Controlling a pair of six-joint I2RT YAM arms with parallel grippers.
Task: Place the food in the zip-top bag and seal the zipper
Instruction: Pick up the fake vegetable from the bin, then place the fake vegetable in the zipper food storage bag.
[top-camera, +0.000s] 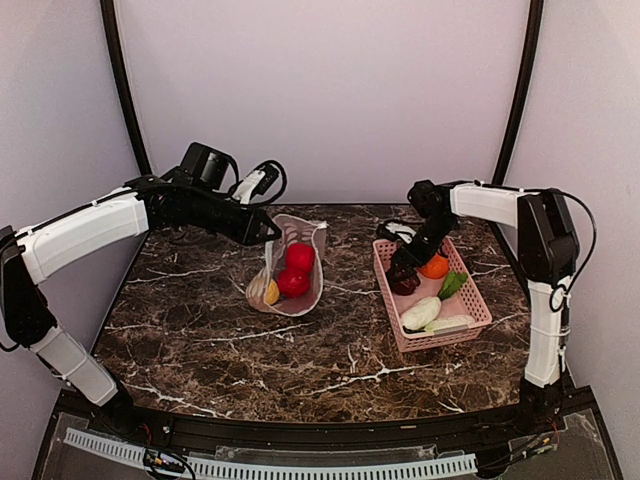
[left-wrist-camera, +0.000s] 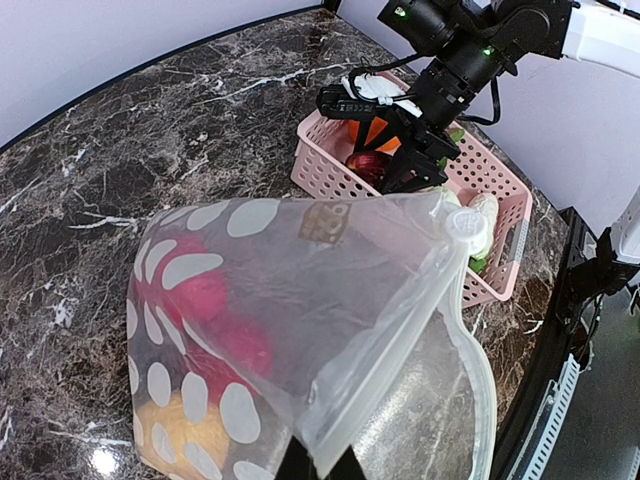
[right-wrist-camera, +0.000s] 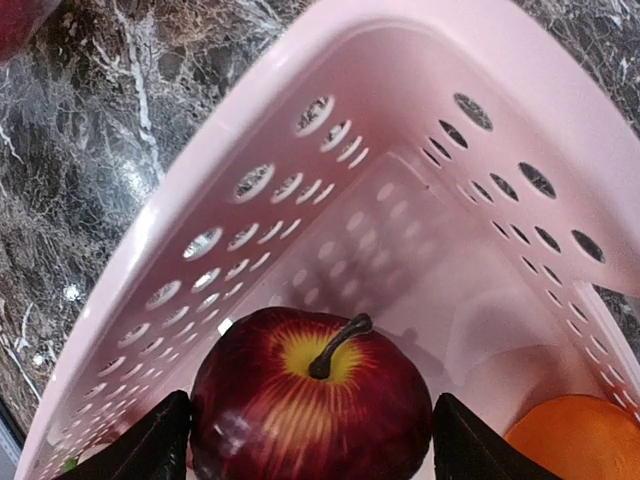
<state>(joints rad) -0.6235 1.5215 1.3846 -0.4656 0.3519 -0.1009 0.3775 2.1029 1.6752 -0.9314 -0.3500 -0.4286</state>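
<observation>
- Your left gripper (top-camera: 268, 232) is clamped on the bag (top-camera: 296, 268) at its upper rim, holding that edge up off the table (top-camera: 200, 330).
- From the left wrist, the fingers (left-wrist-camera: 345, 466) sit at the bottom of frame with the clear dotted plastic pinched between them. The bag drapes out ahead and its far edge hangs loose toward the basket (left-wrist-camera: 325, 170).
- Inside the bag you've got two red ones (top-camera: 297, 270), one above the other, and a yellow one (top-camera: 268, 292) low at the left corner. All three show through the plastic.
- The bag stands open, not sealed.
- Your right gripper (top-camera: 405, 276) is down in the basket's far-left corner, well apart from the bag.
- In the right wrist view, the jaws are spread with the maroon apple (right-wrist-camera: 310, 395) square between them, stem up, resting on the basket floor.
- Each finger (right-wrist-camera: 140, 445) sits right at a side of the apple. I can't tell whether they are squeezing it or only flanking it.
- The orange (top-camera: 435, 266) lies just beside the apple, on its right.
- The white veg (top-camera: 421, 313) lie at the near end of the basket, with a green piece (top-camera: 452, 284) between them and the orange.
</observation>
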